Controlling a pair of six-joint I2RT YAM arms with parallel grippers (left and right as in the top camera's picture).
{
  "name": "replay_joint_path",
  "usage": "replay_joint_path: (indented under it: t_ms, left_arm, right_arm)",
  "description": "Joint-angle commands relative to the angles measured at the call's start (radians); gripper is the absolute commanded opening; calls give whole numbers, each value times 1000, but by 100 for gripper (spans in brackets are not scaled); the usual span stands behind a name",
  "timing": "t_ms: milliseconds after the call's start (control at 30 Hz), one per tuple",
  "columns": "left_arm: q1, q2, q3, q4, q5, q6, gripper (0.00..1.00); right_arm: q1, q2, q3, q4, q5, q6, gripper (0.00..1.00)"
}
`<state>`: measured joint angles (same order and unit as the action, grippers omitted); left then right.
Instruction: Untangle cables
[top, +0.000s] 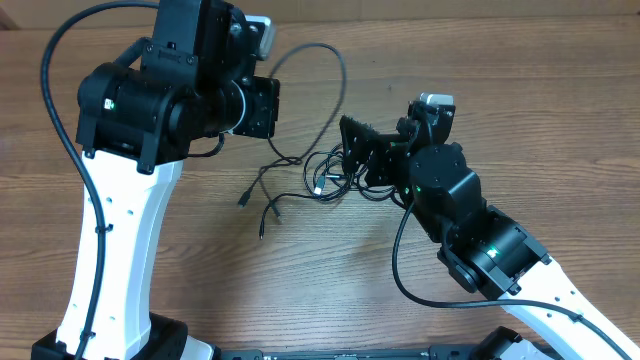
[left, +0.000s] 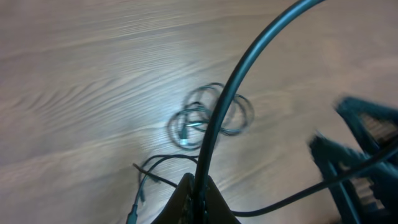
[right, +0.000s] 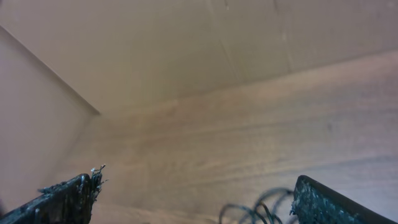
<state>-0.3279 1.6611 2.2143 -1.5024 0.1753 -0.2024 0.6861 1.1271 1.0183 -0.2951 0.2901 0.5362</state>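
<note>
Cables (top: 322, 180) lie in a loose tangle in the middle of the table (top: 500, 60) in the overhead view, at about eight o'clock of my right gripper (top: 355, 152). From the left wrist, my left gripper (left: 194, 190) is pinched tight on one strand (left: 217, 118), which arcs away toward one o'clock across the coiled tangle at twelve. From the right wrist, my fingers (right: 65, 199) gape wide, and the tangle peeks up between them at six o'clock.

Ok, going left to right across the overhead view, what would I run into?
First the left arm → loose plug ends → cable bundle → right gripper, open → right arm.
</note>
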Motion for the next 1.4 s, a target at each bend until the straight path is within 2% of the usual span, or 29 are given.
replay_joint_path:
  t_ms: [0,167,267,433,633,700,800,1100,1167,1267,1367]
  left_arm:
    - [-5,2,-3,-6,-146,-163,4]
    - [-6,2,-3,-12,-126,-221,4]
    - [-7,2,-3,-12,-76,-229,4]
    - [-6,3,-5,-20,-72,-280,4]
    - [-8,3,-19,-22,66,-284,4]
    - [-8,3,-20,-24,114,-283,4]
    - [-8,3,-20,-31,148,-274,4]
    - [-7,5,-20,-56,119,-261,4]
    - [-7,6,-20,-65,71,-262,4]
    - [-7,8,-20,-92,-33,-279,4]
    - [-7,14,-20,-119,-75,-285,4]
  right_arm:
    - [-3,-4,11,-37,-44,-14,100]
    - [-3,-3,11,-30,-258,-14,100]
    - [-3,-4,11,3,-328,-14,100]
    - [-3,-3,11,53,-452,-14,100]
    - [-3,11,11,63,-415,-14,98]
    - [-3,28,11,71,-414,-14,91]
    - [-3,57,11,84,-381,-14,68]
    - [-3,93,11,118,-240,-14,9]
    - [-3,93,11,102,-106,-15,4]
    - [-3,93,11,64,107,-39,4]
    - [-3,93,11,71,211,-122,4]
